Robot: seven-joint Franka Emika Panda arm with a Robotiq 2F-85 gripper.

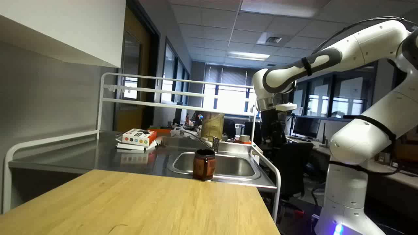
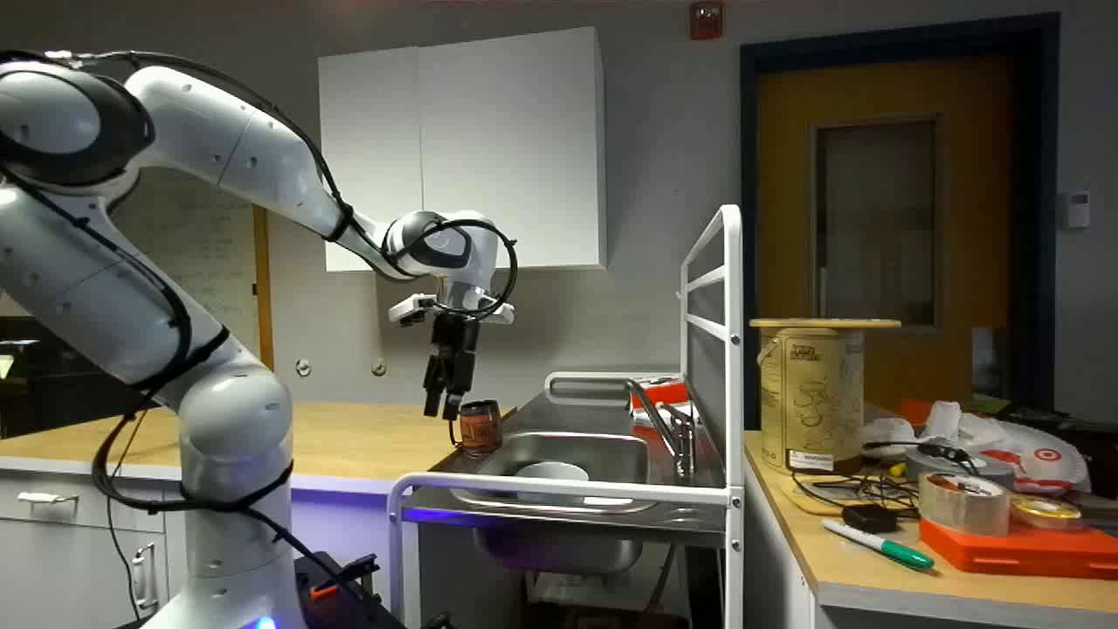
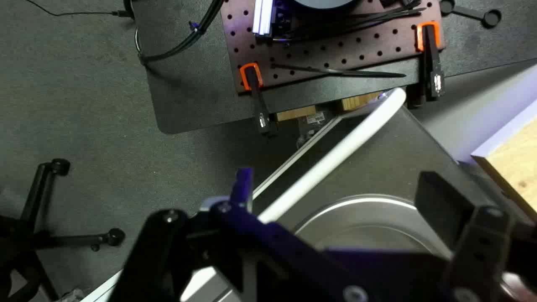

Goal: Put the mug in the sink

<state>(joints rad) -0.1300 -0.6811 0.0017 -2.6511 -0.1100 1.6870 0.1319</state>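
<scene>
Brownish-amber mug [image 1: 204,164] standing upright right where the wooden counter [image 1: 147,202] meets the steel drainboard [image 1: 78,155], just beside the sink [image 1: 235,166] and outside its bowl, handle [image 1: 206,168] pointing to the wood side. Honestly can't tell if its base is on wood or metal. As for me, my gripper [image 2: 443,409] is pointing down, and the wrist view makes it pretty obvious the fingers [image 3: 442,209] are spread well apart. Framed between them: a corner of the sink and a length of white rail [image 3: 335,154]. In an exterior view my white arm [image 1: 351,54] holds the gripper well apart from the mug, off toward one end of the sink. Also, orange-and-white box [image 1: 135,137] on the drainboard, and the faucet [image 2: 686,450] is across the sink from the mug.
</scene>
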